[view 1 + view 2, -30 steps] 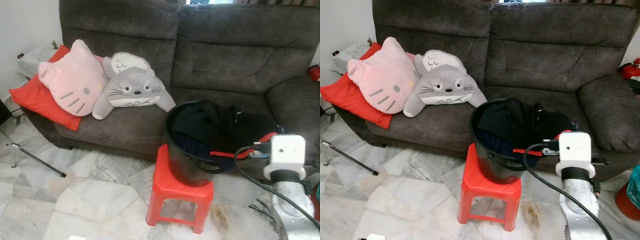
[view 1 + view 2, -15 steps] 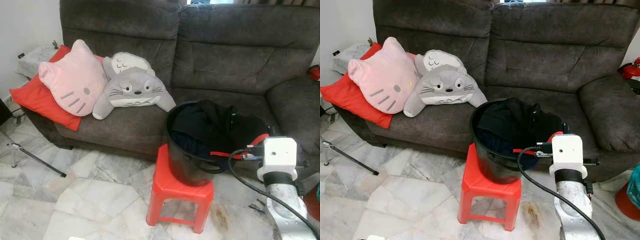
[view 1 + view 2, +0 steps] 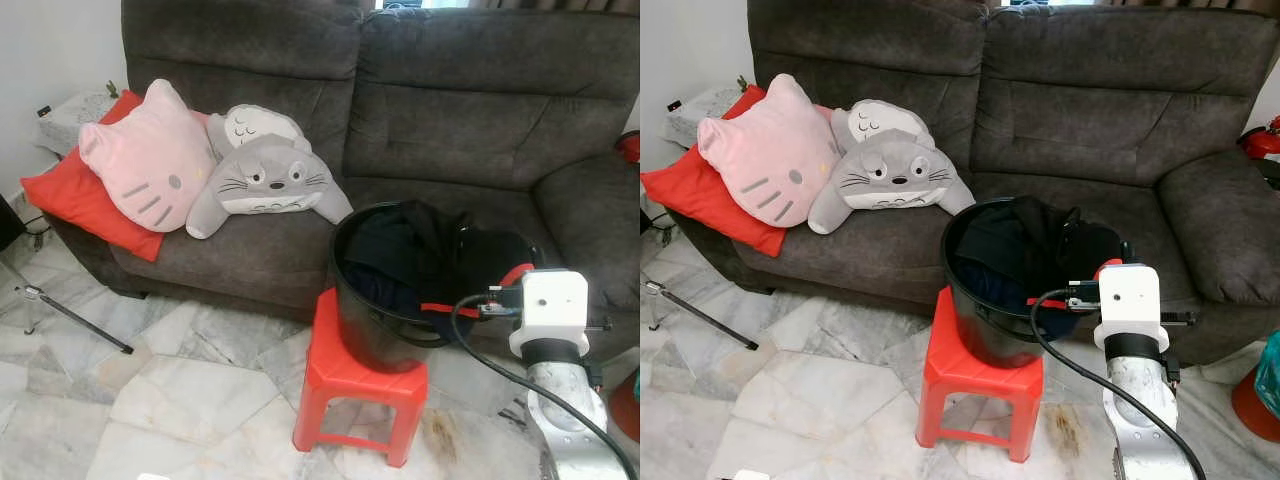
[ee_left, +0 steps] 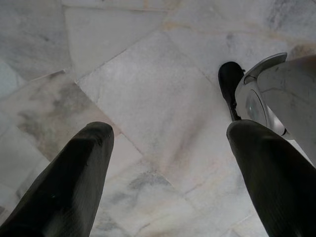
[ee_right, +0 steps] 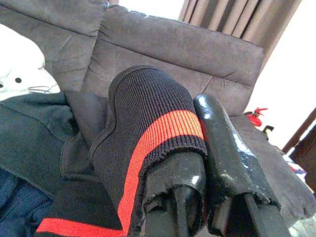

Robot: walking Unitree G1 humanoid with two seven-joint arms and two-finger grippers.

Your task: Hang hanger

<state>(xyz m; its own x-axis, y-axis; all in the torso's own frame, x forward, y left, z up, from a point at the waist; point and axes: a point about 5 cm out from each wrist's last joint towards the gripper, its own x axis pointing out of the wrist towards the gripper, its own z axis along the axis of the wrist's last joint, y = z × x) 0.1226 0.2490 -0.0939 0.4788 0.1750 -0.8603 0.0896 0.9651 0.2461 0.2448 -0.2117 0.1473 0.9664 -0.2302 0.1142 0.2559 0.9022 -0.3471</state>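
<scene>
Right gripper point(image 5: 197, 197): fingers pressed together on the ribbed black cuff with a red stripe point(image 5: 148, 133) of a dark garment point(image 3: 1025, 240) heaped in the black bucket point(image 3: 985, 335) on the red stool point(image 3: 975, 385) before the grey sofa point(image 3: 1090, 110). No hanger can be made out; the task's thing is unlocated. Judgement: draw the cuff upward slowly and clear of the bucket rim, keeping the pinch deep on the ribbing so the knit cannot slip and the bucket cannot tip. Left gripper point(image 4: 168, 148): spread, idle above the marble floor point(image 4: 148, 89)
</scene>
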